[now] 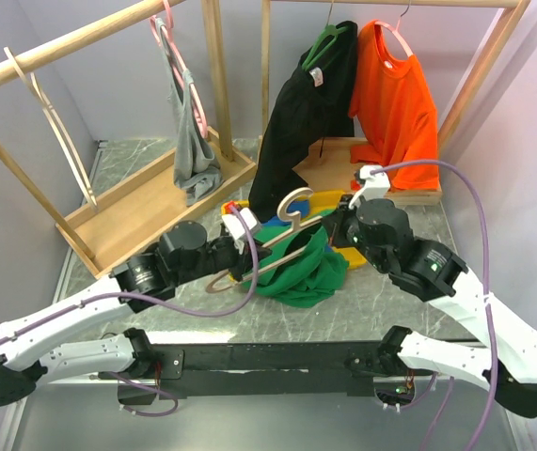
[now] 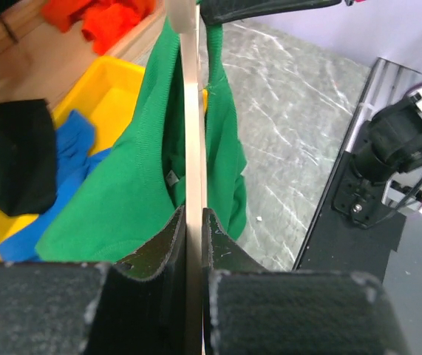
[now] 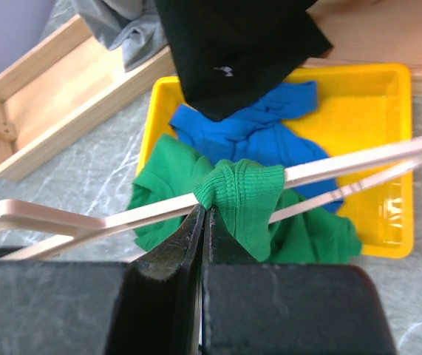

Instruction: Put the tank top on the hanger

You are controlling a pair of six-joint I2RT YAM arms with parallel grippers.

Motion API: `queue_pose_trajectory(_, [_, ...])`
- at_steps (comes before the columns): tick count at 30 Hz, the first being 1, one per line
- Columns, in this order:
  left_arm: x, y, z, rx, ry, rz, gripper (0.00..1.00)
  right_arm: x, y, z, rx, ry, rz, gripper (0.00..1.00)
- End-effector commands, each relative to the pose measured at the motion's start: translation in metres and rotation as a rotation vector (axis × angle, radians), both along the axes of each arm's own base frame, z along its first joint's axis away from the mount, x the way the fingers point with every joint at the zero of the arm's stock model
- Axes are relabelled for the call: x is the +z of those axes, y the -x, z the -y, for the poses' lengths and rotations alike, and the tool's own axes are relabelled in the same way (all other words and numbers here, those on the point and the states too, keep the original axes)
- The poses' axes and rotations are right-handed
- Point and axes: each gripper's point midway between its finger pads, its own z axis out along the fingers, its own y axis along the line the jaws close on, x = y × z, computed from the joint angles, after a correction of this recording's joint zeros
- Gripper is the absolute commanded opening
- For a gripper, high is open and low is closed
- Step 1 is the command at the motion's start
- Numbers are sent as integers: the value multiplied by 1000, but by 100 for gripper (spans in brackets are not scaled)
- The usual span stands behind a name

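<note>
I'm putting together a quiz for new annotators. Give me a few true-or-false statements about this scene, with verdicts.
1. The left gripper is shut on the wooden hanger. True.
2. The blue garment lies on the bare table. False: it lies in the yellow tray.
3. A strap of the green tank top wraps over a hanger arm. True.
4. The right gripper is wide open. False: it is shut on the tank top's strap.
5. The orange shirt sits in the tray. False: it hangs on the rack.
</note>
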Motion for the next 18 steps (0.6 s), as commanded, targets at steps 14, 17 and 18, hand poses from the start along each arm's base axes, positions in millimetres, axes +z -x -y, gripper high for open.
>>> queue_pose_trajectory(14, [17, -23, 28, -254, 157, 26, 1, 7, 4, 8, 41, -63, 182, 65])
queue_pose_trajectory(17, [13, -27, 31, -248, 159, 2, 1, 18, 8, 2, 97, -104, 256, 66])
queue_pose_trajectory(18, [12, -27, 32, -250, 157, -8, 1, 14, 7, 0, 104, -100, 264, 66])
